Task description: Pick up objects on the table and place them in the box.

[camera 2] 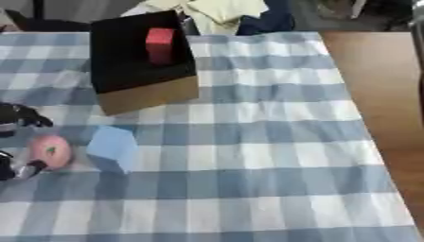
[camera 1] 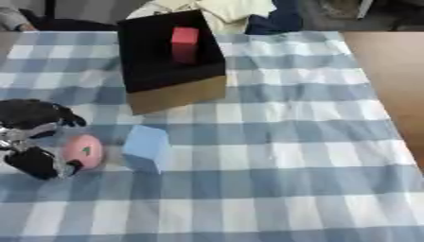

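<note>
A robot's left hand (camera 1: 37, 137) reaches in from the left edge of a table spread with a blue-and-white checked cloth (camera 1: 281, 156), its fingers curved around a pink, egg-shaped object (camera 1: 83, 151) and touching it on the side nearest the arm. The pink object rests on the cloth, with a small dark mark on its face that cannot be read. Just beside it, to the right, stands a light blue block (camera 1: 146, 148), untouched. At the far side of the table sits the box (camera 1: 174, 94), dark inside with a brown cardboard front wall, and a red block (camera 1: 184, 44) stands upright in it.

By the look of things, the job is partly done: one item is in the box and two remain on the cloth. The pink object seems to be the one in hand, though it has not left the table. The blue block would be left after that.

The right hand appears only in part, at the right edge of the right eye view. No brand, label or legible writing shows on the box, the blocks or the cloth. Pale and dark fabric (camera 1: 236, 12) lies heaped beyond the table's far edge.
</note>
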